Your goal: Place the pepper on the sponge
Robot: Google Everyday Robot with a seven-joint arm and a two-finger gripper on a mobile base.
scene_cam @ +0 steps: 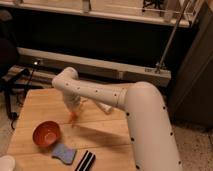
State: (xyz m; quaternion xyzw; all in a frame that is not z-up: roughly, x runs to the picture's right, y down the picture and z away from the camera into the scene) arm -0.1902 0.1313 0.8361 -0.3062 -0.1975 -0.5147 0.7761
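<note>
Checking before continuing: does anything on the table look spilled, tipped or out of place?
Nothing stands out. The bowl sits upright, the sponge lies flat beside it, and the gripper holds the pepper above the table.

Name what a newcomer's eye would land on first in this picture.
The big white arm fills the picture's right half and reaches across, its gripper shut on the small orange pepper over the wooden table. At the table's near edge sit the red-orange bowl and the light-blue sponge.
</note>
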